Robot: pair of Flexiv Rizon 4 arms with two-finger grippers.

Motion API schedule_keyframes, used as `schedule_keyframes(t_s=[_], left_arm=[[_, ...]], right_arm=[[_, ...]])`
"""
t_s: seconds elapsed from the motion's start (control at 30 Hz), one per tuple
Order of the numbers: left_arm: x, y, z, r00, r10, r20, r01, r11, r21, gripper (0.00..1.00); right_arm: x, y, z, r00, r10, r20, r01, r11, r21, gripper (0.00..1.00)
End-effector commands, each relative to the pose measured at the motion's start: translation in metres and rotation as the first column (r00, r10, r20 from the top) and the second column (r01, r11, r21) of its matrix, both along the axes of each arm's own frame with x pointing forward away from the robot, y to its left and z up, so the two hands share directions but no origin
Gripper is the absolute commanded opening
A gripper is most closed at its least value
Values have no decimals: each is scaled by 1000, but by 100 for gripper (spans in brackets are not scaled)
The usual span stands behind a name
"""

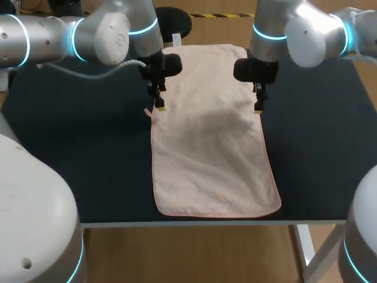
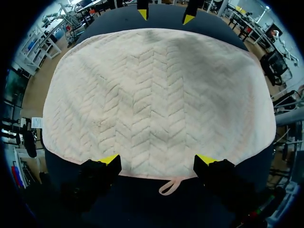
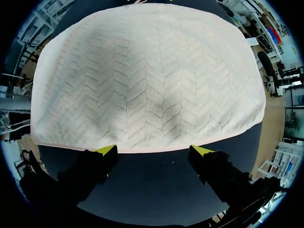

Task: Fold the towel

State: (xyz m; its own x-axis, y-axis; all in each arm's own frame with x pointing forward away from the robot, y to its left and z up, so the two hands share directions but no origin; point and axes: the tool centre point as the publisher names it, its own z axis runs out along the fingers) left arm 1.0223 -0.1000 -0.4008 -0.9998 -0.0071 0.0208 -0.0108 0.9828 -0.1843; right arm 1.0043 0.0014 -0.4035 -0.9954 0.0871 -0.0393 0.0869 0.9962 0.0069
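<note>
The left arm (image 1: pixel 109 35) and the right arm (image 1: pixel 309 35) have smooth silver-grey shells, and a light-blue ring (image 1: pixel 144 28) glows at each joint. A thin grey cable (image 1: pixel 126 63) hangs under the left arm. The left gripper (image 2: pixel 157 159) and the right gripper (image 3: pixel 154 150) are black, with bright yellow tips.

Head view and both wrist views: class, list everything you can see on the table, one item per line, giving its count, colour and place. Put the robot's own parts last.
towel: one, pale pink, spread flat along the middle of the table, from the far edge to the near edge
loop: one, pale pink, on the towel's left long edge, between the left hand's fingers
table: one, black, under everything
left arm: one, silver with blue rings, coming in from the left
right arm: one, same colours, coming in from the right
left hand: one, black with yellow tips, open, at the towel's left edge
right hand: one, black with yellow tips, open, at the towel's right edge
</note>
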Motion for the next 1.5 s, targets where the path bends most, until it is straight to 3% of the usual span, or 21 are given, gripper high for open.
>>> schedule_keyframes(t_s=[0.03,0.43,1.13,1.17,1.2,1.27,1.3,1.37,1.43,1.47,1.5], left_arm=[[6,-10,-14,1000,0,-16,0,1000,2,100],[11,-14,-34,999,39,-33,-38,999,12,100],[8,-17,-41,999,7,-38,-5,999,39,100],[8,-17,-41,999,7,-39,-5,999,39,100],[8,-17,-41,999,7,-38,-6,999,39,100],[8,-18,-41,999,6,-35,-5,999,39,100],[8,-18,-42,999,3,-34,-2,999,41,100],[7,-19,-42,1000,0,-31,1,999,41,100],[7,-19,-42,1000,-4,-30,5,999,46,55],[6,-19,-43,1000,-2,-31,4,999,46,27],[6,-19,-43,999,0,-33,2,999,48,9]], right_arm=[[2,-1,-6,1000,16,-8,-15,1000,21,100],[4,-1,-22,998,60,-12,-60,997,50,100],[1,4,-39,995,93,-20,-92,994,55,100],[1,4,-39,995,93,-19,-92,994,52,94],[1,4,-39,996,93,-19,-92,995,50,48],[1,2,-39,996,92,-18,-91,995,47,10],[1,1,-39,996,90,-19,-90,995,45,0],[0,-1,-40,996,88,-18,-88,995,44,0],[-1,-2,-40,996,86,-19,-85,995,42,0],[-2,-3,-40,996,85,-19,-84,996,42,0],[-2,-3,-40,996,84,-19,-83,996,41,0]])
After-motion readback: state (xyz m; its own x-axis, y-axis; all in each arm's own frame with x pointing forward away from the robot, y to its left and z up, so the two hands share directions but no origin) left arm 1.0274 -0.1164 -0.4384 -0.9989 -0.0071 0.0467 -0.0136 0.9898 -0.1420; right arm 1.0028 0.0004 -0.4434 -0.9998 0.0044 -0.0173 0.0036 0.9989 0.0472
